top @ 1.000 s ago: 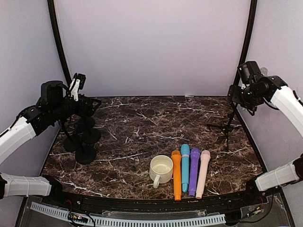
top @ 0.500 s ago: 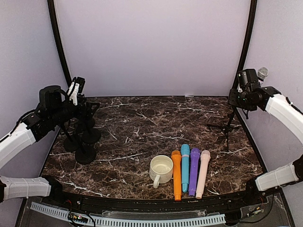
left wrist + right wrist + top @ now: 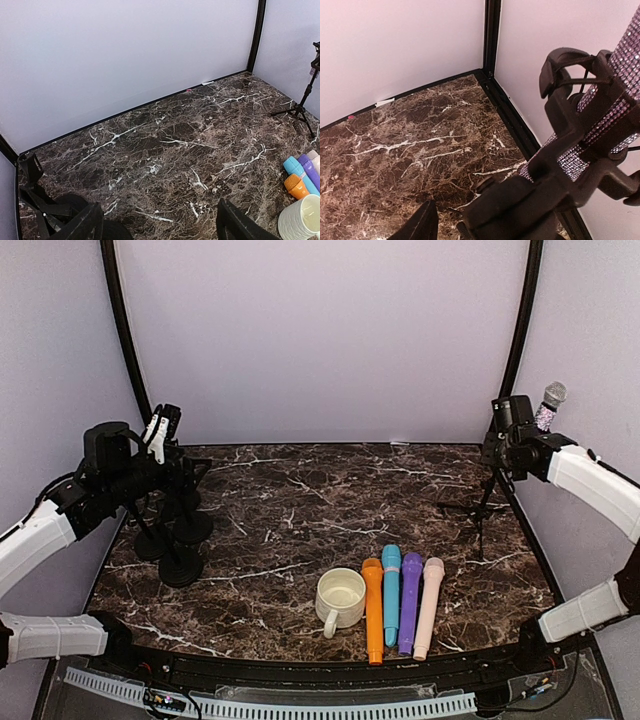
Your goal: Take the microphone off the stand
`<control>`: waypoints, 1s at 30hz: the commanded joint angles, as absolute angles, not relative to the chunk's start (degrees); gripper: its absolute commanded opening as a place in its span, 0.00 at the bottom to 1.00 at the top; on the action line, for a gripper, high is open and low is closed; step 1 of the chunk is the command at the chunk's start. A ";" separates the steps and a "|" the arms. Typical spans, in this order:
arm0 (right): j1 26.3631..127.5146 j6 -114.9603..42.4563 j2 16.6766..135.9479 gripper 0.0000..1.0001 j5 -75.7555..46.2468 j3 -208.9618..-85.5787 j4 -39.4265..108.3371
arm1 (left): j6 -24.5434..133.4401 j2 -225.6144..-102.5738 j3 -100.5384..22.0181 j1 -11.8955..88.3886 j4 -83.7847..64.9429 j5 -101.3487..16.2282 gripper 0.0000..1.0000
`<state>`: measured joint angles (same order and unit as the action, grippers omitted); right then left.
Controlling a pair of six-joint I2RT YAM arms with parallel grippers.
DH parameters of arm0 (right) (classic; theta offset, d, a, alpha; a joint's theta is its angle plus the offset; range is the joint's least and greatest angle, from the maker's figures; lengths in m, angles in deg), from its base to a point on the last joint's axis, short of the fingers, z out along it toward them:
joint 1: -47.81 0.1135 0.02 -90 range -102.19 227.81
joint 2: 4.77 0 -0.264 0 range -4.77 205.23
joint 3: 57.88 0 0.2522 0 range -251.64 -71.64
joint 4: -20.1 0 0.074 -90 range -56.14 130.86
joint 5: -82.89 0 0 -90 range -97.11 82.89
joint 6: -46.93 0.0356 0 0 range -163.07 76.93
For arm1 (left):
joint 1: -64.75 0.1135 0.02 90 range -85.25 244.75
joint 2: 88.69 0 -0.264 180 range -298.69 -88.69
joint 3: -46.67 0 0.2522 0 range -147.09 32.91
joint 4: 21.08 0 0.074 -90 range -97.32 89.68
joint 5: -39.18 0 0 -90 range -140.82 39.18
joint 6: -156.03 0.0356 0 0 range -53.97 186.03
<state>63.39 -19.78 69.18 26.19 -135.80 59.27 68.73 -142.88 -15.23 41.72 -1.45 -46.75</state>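
Now, microphone [image 3: 552, 396]: tilted in the clip [image 3: 568, 64] atop the stand [image 3: 484, 502], right rear of tabletop [image 3: 300, 505]
Right tool [image 3: 507, 432]: close beside the clip; clenched or not, cannot tell
Left tool [image 3: 159, 227]: released, empty, far left

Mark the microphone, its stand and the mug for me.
microphone [image 3: 553, 394], overhead view, on its sparkly head.
stand [image 3: 482, 507], overhead view, where the tripod legs meet.
mug [image 3: 347, 618], overhead view, on its outer wall.
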 commanded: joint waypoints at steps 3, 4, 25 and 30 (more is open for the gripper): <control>62.69 -21.95 71.26 0.48 30.54 -134.05 53.53 | 70.00 -143.18 -14.79 41.89 -2.56 -45.40 0.80; 62.62 -22.18 71.52 0.46 30.63 -133.84 52.94 | 70.03 -143.31 -14.88 41.89 -2.52 -45.26 0.80; 62.47 -25.83 68.40 0.00 28.25 -133.86 45.05 | 71.00 -143.62 -14.81 41.89 -2.24 -45.16 0.79; 64.74 -23.49 67.81 0.00 27.36 -136.14 44.48 | 71.04 -143.53 -14.75 41.90 -2.22 -45.33 0.80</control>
<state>62.99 -24.39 70.74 26.73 -132.39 50.72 70.15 -143.98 -15.23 41.72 -1.43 -45.43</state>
